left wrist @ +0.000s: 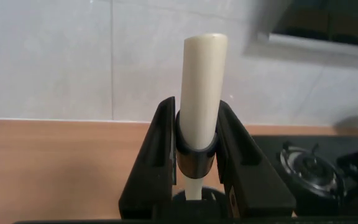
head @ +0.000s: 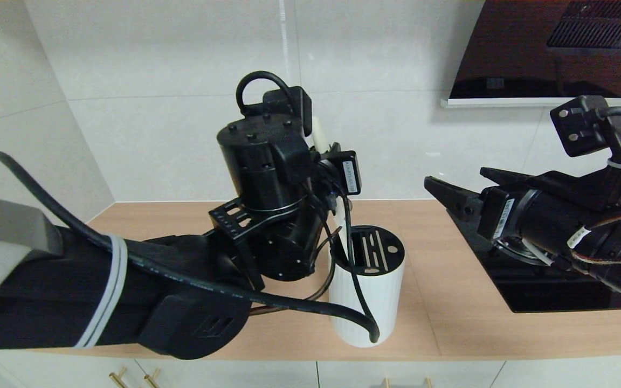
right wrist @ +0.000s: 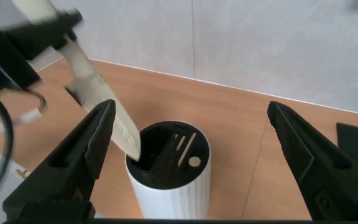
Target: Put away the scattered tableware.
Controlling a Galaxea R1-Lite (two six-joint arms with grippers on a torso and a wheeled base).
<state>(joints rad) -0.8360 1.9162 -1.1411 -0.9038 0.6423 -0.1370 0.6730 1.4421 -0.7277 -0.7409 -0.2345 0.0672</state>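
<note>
- The left gripper (left wrist: 197,121) has its fingers clenched on the cream handle of a knife (left wrist: 201,74). The handle end sticks out past the fingertips.
- The knife's pale blade slants down, and its tip is inside the left edge of the black slotted top (head: 370,250) of the knife holder (head: 367,302).
- The holder is a white ribbed cylinder standing upright on the wooden countertop (head: 440,328), near its front edge.
- The right gripper (right wrist: 191,111) hangs to the right of the holder and above it. Its fingers are spread wide and grasp nothing.
- A black glass cooktop (head: 547,296) lies on the right, apart from the holder, and a dark range hood (head: 531,48) hangs on the tiled wall above it.
- A white label (head: 349,171) sits on the left wrist and another label (head: 502,218) on the right wrist. The print on both is too small to read.
</note>
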